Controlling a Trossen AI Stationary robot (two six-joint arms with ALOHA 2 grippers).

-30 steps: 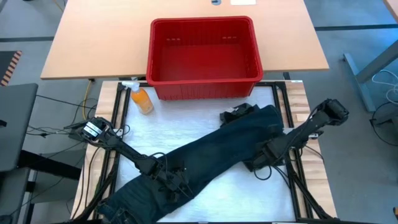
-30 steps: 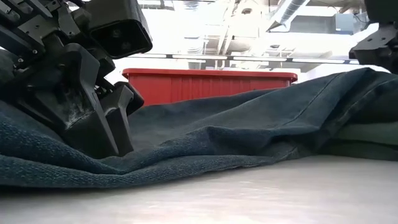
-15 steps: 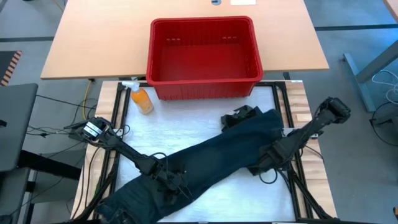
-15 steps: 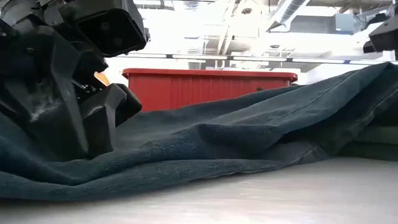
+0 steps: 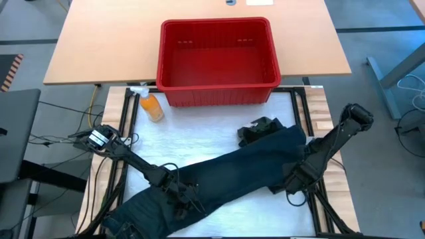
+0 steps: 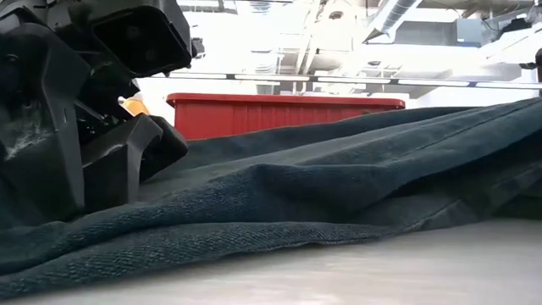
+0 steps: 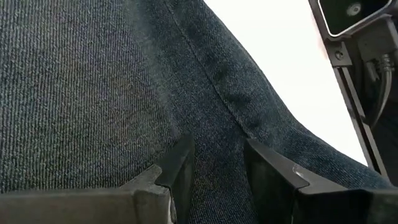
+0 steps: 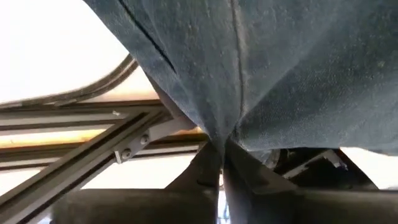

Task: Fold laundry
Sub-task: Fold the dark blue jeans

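The long dark blue denim garment (image 5: 226, 176) lies diagonally across the white table top (image 5: 199, 136), in front of the red plastic basket (image 5: 218, 53). It looks heavy and limp, so I think seams and edges are the best holds. The right gripper (image 5: 292, 180) is clenched on its edge (cloth hangs from the fingertips). The left gripper (image 5: 178, 196) is open over the cloth near the other end.

- jeans (image 5: 226, 176) lie diagonally across the table (image 5: 199, 143), front-left to right-middle
- crumpled garment (image 5: 255, 129) at the jeans' far right end, touching them
- basket (image 5: 218, 60) behind the table's far edge, centre
- bottle (image 5: 151, 106) left of the basket, front corner
- left gripper (image 5: 188, 201) on the jeans front-left; right gripper (image 5: 297, 178) at their right end
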